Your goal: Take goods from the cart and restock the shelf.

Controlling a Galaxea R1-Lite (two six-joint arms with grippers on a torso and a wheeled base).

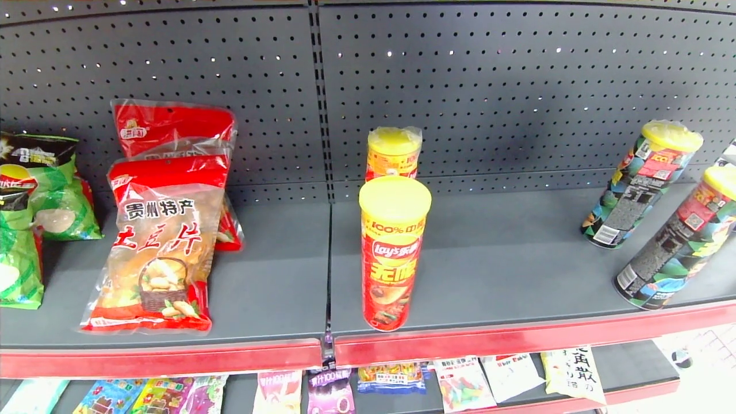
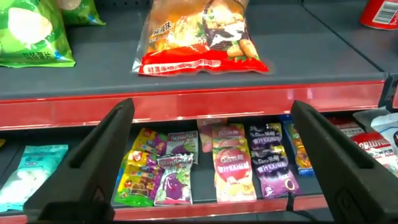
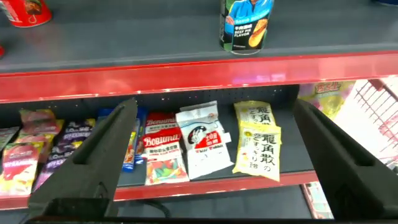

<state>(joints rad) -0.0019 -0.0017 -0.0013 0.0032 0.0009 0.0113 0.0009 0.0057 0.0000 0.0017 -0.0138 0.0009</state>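
Grey pegboard backs the shelf (image 1: 506,253), where a red can (image 1: 392,253) with a yellow lid stands at the front lip, near a red-labelled chip bag (image 1: 161,247). My left gripper (image 2: 212,106) and right gripper (image 3: 214,102) are both spread and empty, facing the lower tier's packets (image 2: 230,165); can and bag sit one tier higher.

Matte black, wedge-shaped fingers (image 2: 87,174)

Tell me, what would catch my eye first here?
A red chip can with a yellow lid stands at the front edge of the shelf, in the middle. To its left sits a red snack bag with another behind it; at the far right stand two dark patterned cans.
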